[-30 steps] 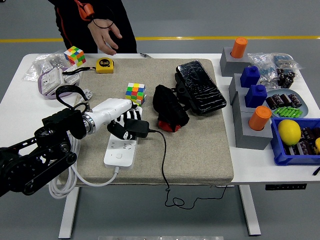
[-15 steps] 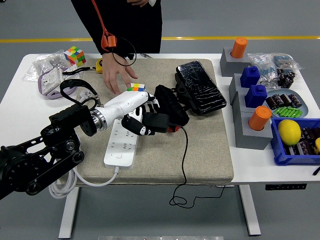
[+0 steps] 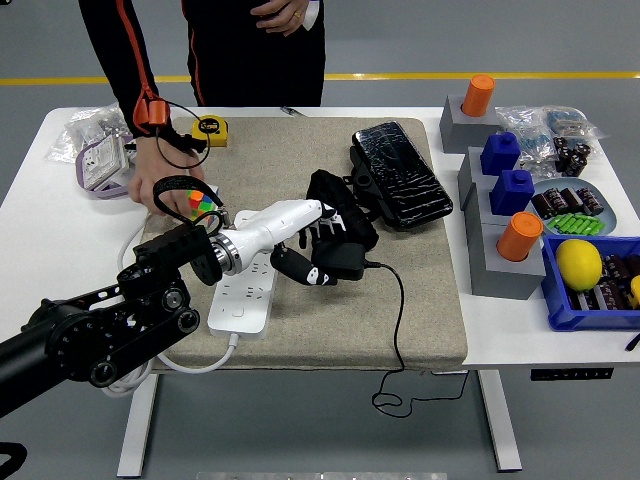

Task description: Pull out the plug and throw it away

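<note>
The left hand [image 3: 312,252] is gripping the black plug adapter [image 3: 345,262] with curled fingers, holding it clear of the white power strip [image 3: 240,305]. Beyond, a person's hand [image 3: 160,190] is grasping a multicoloured puzzle cube [image 3: 201,206].

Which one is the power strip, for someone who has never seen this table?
Start at the beige mat. At its front left edge lies the power strip, a flat white bar partly under the left hand. It alone trails a thick white cable.
</note>
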